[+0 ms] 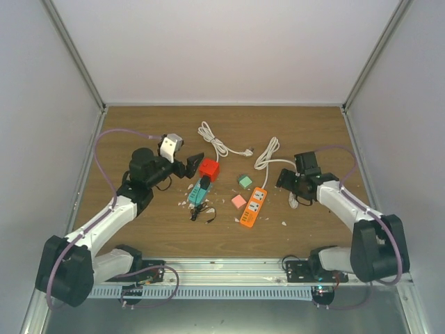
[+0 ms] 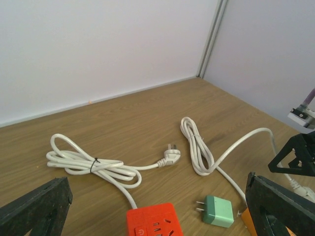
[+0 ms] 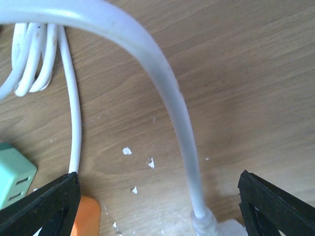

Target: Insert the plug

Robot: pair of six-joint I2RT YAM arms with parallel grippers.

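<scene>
An orange power strip [image 1: 254, 207] lies at table centre, and its corner shows in the right wrist view [image 3: 86, 216]. Its white cable [image 3: 182, 132] loops up and back to a white plug [image 1: 293, 200], whose top shows at the bottom edge of the right wrist view [image 3: 216, 228]. My right gripper [image 1: 286, 179] [image 3: 157, 187] is open and straddles the cable just above that plug, without touching it. A red socket cube [image 1: 208, 168] [image 2: 150, 221] has its own white cable ending in a white plug [image 1: 247, 152] [image 2: 171, 156]. My left gripper [image 1: 197, 164] [image 2: 157, 196] is open and empty, high above the table, to the left of the cube.
A green adapter [image 1: 245, 181] [image 2: 216, 210] and a pink adapter [image 1: 238, 201] lie between the cube and the strip. A teal block with a black cord [image 1: 200, 191] sits left of centre. Coiled cable bundles [image 2: 88, 162] [image 2: 197, 147] lie behind. White crumbs [image 3: 127, 151] litter the wood.
</scene>
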